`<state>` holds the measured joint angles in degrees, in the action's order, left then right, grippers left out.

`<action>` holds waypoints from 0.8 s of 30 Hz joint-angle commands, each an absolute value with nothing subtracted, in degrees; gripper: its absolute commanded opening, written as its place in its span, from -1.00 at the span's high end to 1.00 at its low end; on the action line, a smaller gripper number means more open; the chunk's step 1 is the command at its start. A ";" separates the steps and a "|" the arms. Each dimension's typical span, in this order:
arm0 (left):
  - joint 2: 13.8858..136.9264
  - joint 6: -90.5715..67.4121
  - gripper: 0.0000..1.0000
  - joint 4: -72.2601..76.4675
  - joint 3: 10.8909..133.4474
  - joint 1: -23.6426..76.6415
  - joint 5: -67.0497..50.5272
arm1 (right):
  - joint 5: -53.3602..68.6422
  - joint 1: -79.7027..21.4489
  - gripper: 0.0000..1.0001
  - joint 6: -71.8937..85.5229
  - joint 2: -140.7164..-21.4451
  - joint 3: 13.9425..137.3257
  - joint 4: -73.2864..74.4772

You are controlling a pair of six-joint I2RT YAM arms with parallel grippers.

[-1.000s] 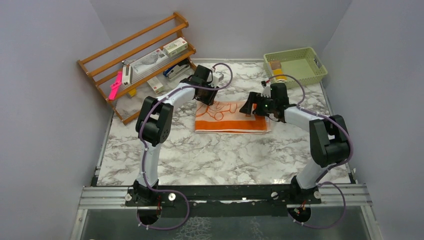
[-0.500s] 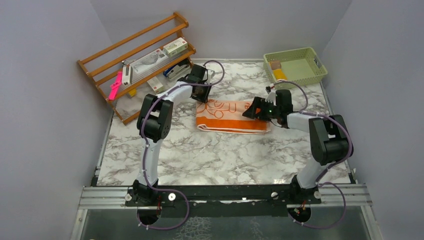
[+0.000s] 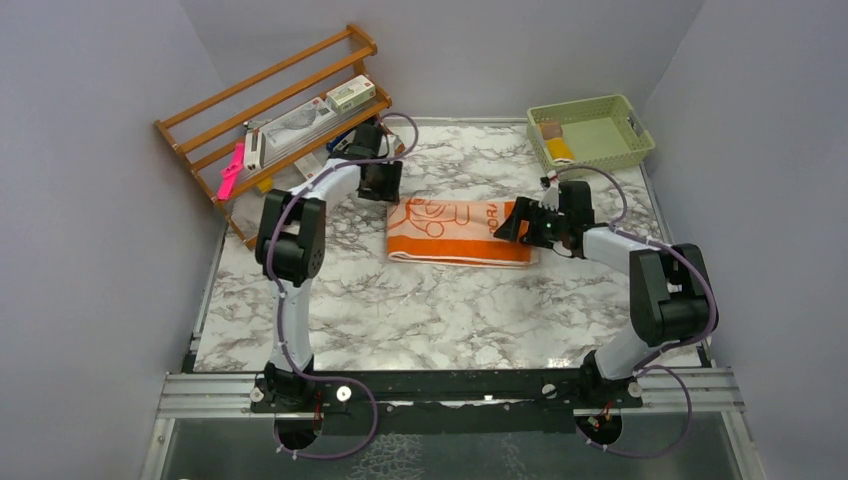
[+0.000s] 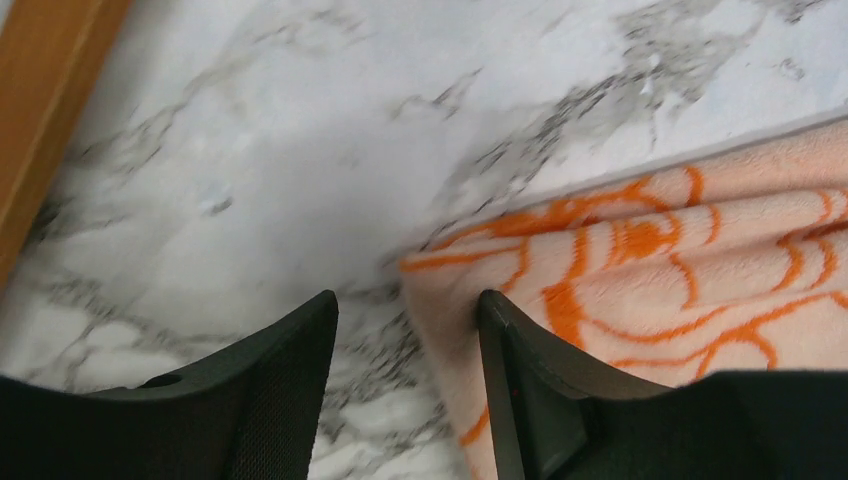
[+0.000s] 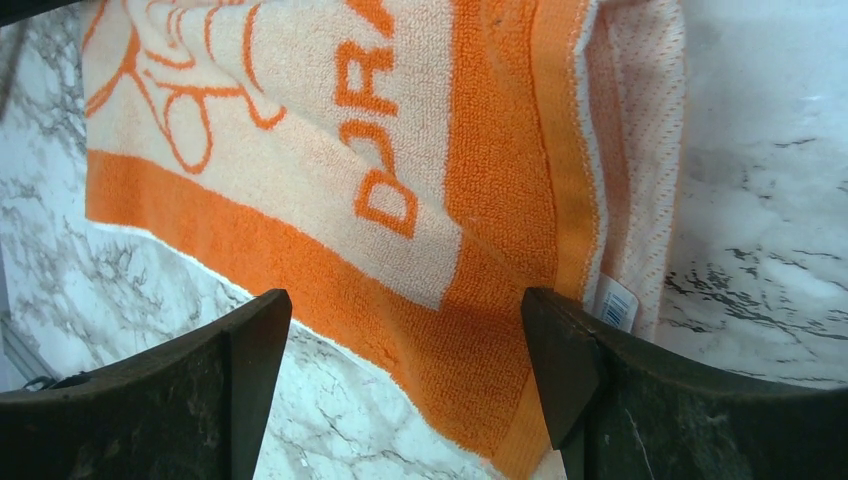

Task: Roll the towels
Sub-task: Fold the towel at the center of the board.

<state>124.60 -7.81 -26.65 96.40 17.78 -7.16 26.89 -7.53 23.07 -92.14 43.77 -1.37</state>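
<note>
One orange and pale peach towel with outline print and lettering lies flat, folded into a strip, in the middle of the marble table. My left gripper hangs at its far left corner, open. In the left wrist view the towel has its corner edge lying loose between the jaws of the left gripper. My right gripper hovers open over the right end. The right wrist view shows the right gripper with the towel's orange border under wide jaws. A small mustard-yellow bundle lies in the basket.
A green plastic basket stands at the back right corner. A wooden rack with boxes and stationery leans at the back left, close behind my left gripper. Its wooden rail shows in the left wrist view. A white label sticks out at the towel's right edge.
My left gripper has opened and let go of the towel's far left corner, moving left toward the rack. The towel now lies flatter with its print showing. My right gripper shifted slightly right.
</note>
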 commanded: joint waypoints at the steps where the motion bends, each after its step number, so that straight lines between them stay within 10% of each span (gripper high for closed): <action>1: 116.27 -10.68 -0.13 -30.75 89.20 10.96 -17.81 | 27.29 -6.92 -0.75 22.28 -91.13 47.88 4.86; 18: 110.55 -24.74 -0.13 -17.74 70.78 9.31 -36.67 | 27.46 -6.94 -0.75 19.67 -83.56 47.45 9.24; 24: 103.23 -33.13 0.28 -11.30 58.54 12.05 -34.86 | 27.48 -6.94 -0.75 19.32 -81.67 46.92 9.83</action>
